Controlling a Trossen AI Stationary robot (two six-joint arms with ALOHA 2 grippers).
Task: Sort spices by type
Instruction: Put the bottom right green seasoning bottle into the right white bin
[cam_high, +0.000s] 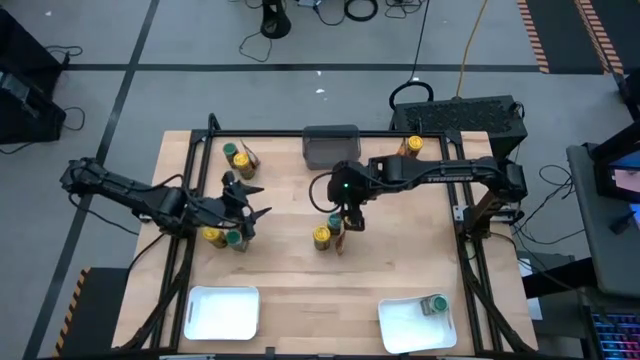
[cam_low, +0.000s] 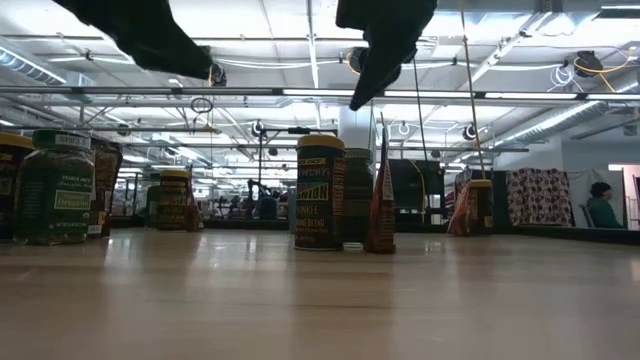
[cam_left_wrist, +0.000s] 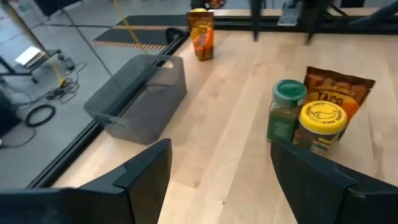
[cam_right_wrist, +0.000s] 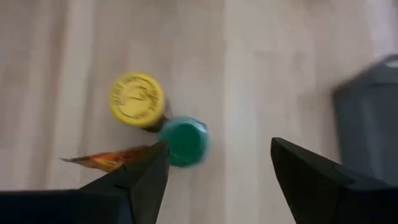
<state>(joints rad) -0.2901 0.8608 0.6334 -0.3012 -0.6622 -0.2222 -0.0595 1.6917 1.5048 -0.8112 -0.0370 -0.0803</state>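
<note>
1. The wooden table carries everything; a black frame runs round its edges.
2. The left arm reaches in from the left side. Its claw sits over the left-middle of the table with both fingers spread and nothing between them.
3. The right arm stretches from the right side toward the centre. Its claw hangs above the middle group of spices, fingers spread apart and empty.
4. A dark grey bin stands at the far edge of the table, near the middle.
5. Two white trays lie at the near edge: the left tray and the right tray.
6. The right tray holds one green-lidded jar, in its far right corner.
7. In the centre, a yellow-lidded jar, a second green-lidded jar and a thin orange packet stand close together, just beside the right claw.
8. Beside the left claw, another yellow-lidded jar and a green-lidded one stand side by side.
9. At the far left, a green-lidded jar, a yellow-lidded jar and a brown packet form a tight cluster.
10. One more yellow-lidded jar stands at the far edge, to the right of the bin.
</note>
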